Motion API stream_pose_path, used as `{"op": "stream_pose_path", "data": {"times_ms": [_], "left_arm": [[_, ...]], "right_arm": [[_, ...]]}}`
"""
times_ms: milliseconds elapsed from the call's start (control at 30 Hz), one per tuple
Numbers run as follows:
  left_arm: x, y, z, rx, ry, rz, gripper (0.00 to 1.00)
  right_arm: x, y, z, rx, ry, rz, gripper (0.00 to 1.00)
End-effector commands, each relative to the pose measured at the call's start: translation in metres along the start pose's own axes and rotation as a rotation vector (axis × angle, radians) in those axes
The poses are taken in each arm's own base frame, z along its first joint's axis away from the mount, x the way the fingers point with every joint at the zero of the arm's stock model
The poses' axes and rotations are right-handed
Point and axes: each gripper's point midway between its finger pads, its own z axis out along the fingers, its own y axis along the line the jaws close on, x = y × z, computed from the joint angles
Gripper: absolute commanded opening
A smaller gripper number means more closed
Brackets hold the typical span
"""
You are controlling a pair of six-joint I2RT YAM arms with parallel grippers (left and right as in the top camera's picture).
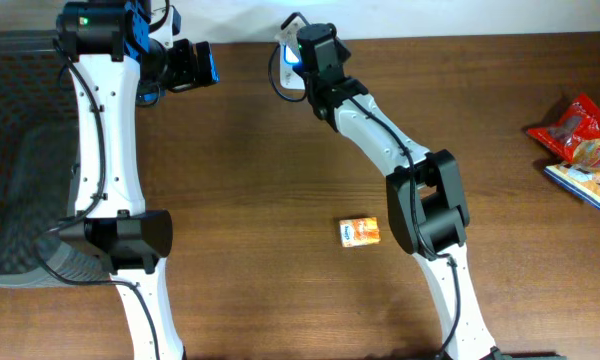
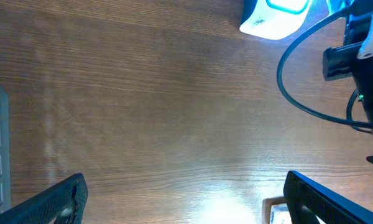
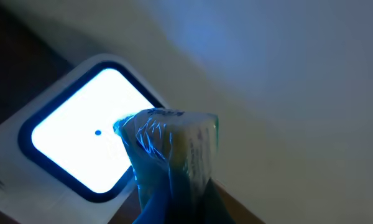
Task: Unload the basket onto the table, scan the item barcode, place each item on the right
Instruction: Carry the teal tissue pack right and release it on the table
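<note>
My right gripper is shut on the item, a small packet in crinkled clear wrap. It holds the packet upright right in front of the scanner's glowing white window, which has a dark blue rim. From overhead, that gripper is at the table's back edge against the white scanner, and the packet is hidden under it. The scanner also shows at the top of the left wrist view. My left gripper hangs open and empty to the scanner's left, its fingers wide apart above bare wood.
A small orange carton lies mid-table beside the right arm's elbow. Red and blue snack packs lie at the far right edge. A dark mesh basket sits at the left. The right arm's black cable loops over the wood.
</note>
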Motion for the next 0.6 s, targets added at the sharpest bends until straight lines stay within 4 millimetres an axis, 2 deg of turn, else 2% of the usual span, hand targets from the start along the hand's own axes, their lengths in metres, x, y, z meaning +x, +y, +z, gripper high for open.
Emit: {"op": "stream_pose_path", "data": {"times_ms": [0, 100, 133, 233, 267, 333, 367, 400, 433, 467, 500, 567], "left_arm": [[-0.001, 0.0, -0.004, 0.001, -0.012, -0.006, 0.99], [-0.001, 0.0, -0.005, 0.001, -0.013, -0.006, 0.99], [-0.001, 0.0, -0.004, 0.001, -0.012, -0.006, 0.99], [-0.001, 0.0, -0.004, 0.001, -0.012, -0.006, 0.99], [-0.001, 0.0, -0.004, 0.001, -0.012, -0.006, 0.99], [-0.001, 0.0, -0.005, 0.001, -0.013, -0.006, 0.99], [-0.001, 0.0, -0.005, 0.001, -0.013, -0.006, 0.99], [-0.001, 0.0, -0.004, 0.001, -0.012, -0.006, 0.99], [-0.001, 0.0, -0.004, 0.001, -0.012, -0.006, 0.99], [-0.001, 0.001, -0.004, 0.001, -0.012, -0.006, 0.99], [-0.001, 0.001, -0.004, 0.001, -0.012, -0.006, 0.99], [-0.001, 0.0, -0.004, 0.001, -0.012, -0.006, 0.99]], "right_arm": [[-0.02, 0.017, -0.006, -0.112, -0.084, -0.023, 0.04], [-0.039, 0.027, -0.012, -0.133, -0.159, -0.087, 0.04], [-0.038, 0.028, -0.011, -0.125, -0.161, -0.136, 0.04], [-0.019, 0.024, 0.0, -0.078, -0.092, -0.098, 0.04], [-0.022, -0.008, -0.006, 0.041, -0.061, 0.06, 0.04], [-0.037, -0.074, -0.028, 0.12, -0.101, 0.256, 0.04], [-0.029, -0.115, -0.038, 0.169, -0.084, 0.349, 0.04], [-0.001, -0.168, -0.051, 0.253, -0.018, 0.482, 0.04], [0.04, -0.214, -0.065, 0.32, 0.082, 0.572, 0.04], [0.093, -0.248, -0.08, 0.356, 0.224, 0.617, 0.04], [0.158, -0.274, -0.097, 0.392, 0.385, 0.678, 0.04], [0.283, -0.294, -0.139, 0.458, 0.736, 0.769, 0.04]]}}
